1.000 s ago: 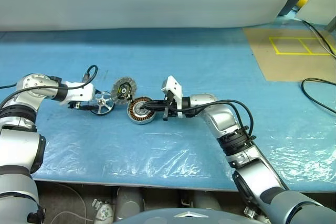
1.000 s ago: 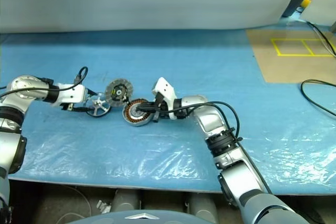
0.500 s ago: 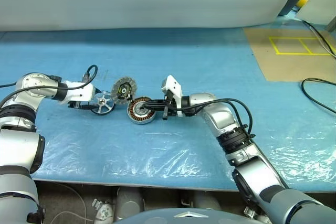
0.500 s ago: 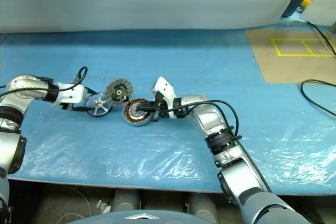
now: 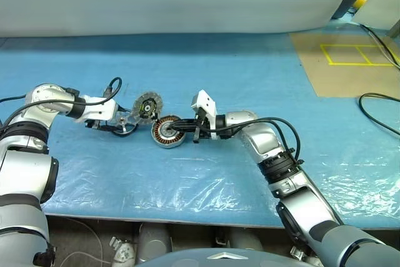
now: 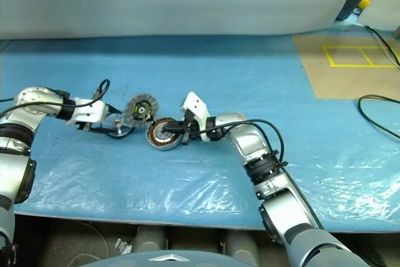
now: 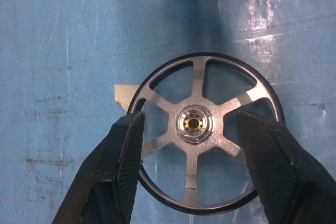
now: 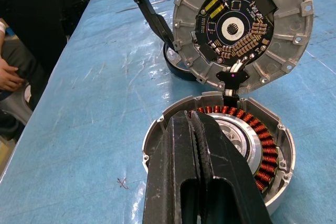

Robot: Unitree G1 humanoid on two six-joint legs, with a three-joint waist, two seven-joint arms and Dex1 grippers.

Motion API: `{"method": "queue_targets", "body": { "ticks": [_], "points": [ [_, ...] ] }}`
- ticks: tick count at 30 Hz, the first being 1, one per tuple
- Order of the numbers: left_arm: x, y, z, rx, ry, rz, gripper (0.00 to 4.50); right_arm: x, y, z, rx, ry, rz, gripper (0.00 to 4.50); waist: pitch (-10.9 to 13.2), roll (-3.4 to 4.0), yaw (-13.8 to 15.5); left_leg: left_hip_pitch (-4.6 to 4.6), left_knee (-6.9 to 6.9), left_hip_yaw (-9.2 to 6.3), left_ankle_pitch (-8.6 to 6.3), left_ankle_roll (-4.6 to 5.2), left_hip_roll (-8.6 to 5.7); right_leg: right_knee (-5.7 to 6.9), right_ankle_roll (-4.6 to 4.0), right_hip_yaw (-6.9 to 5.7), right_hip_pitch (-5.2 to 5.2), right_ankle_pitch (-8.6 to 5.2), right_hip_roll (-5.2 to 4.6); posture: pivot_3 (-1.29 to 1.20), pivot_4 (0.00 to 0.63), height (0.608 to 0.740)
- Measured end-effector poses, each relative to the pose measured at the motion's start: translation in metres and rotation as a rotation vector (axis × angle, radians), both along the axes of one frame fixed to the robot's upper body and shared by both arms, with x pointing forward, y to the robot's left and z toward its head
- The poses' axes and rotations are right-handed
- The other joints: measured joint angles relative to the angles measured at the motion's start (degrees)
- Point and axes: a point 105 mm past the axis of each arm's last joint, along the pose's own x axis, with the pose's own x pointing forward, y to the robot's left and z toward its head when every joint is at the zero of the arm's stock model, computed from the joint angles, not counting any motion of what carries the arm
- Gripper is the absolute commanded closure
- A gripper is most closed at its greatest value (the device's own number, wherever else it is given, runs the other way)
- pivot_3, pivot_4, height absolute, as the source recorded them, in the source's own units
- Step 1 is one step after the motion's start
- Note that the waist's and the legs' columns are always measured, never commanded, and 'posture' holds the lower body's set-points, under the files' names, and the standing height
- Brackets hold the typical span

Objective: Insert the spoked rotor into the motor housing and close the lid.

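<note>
The spoked rotor lies flat on the blue mat, a dark ring with silvery spokes and hub. My left gripper is open, with a finger on each side of the hub; I cannot tell whether they touch the rotor. To its right sits the motor housing, a silver cup ringed with copper windings. Its lid, a ribbed disc with a circuit board, stands open at the housing's far edge. My right gripper is shut, its tips reaching over the housing's near rim.
A tan board marked with yellow tape lies at the back right. A black cable loops near the right edge. Crinkled clear plastic covers the mat toward the table's front edge. A person's hand shows beyond the table.
The left gripper has edged a little to the right over the rotor, which now shows less from above. The right arm, housing and lid have not moved.
</note>
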Motion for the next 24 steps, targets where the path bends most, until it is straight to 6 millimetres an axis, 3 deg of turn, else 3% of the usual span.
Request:
{"method": "queue_targets", "body": {
  "ticks": [9, 13, 24],
  "points": [
    [-0.001, 0.010, -0.015, 0.026, 0.112, 0.107, 1.58, 0.001, -0.001, 0.000, -0.002, -0.003, -0.012, 4.50, 0.0, 0.00, 0.0, 0.00, 0.00, 0.00, 0.00, 0.00, -0.01, 0.00, 0.00, 0.00, 0.00, 0.00, 0.00, 0.00, 0.150, 0.740],
    [0.000, 0.011, -0.011, 0.005, 0.109, 0.123, 2.66, 0.002, -0.001, 0.000, -0.001, -0.004, -0.015, 4.50, 0.0, 0.01, 0.1, 0.03, -0.01, 0.00, 0.00, 0.00, -0.02, 0.01, 0.00, 0.01, 0.02, 0.00, -0.01, 0.00, 0.150, 0.740],
    [0.002, 0.015, 0.006, -0.106, 0.047, 0.159, 2.71, 0.001, 0.001, 0.001, 0.005, -0.012, -0.010, 4.50, 0.0, -0.02, 0.1, -0.03, 0.04, 0.00, 0.00, -0.01, 0.00, 0.00, 0.01, 0.00, 0.00, 0.00, 0.00, 0.00, 0.150, 0.740]
  ]
}}
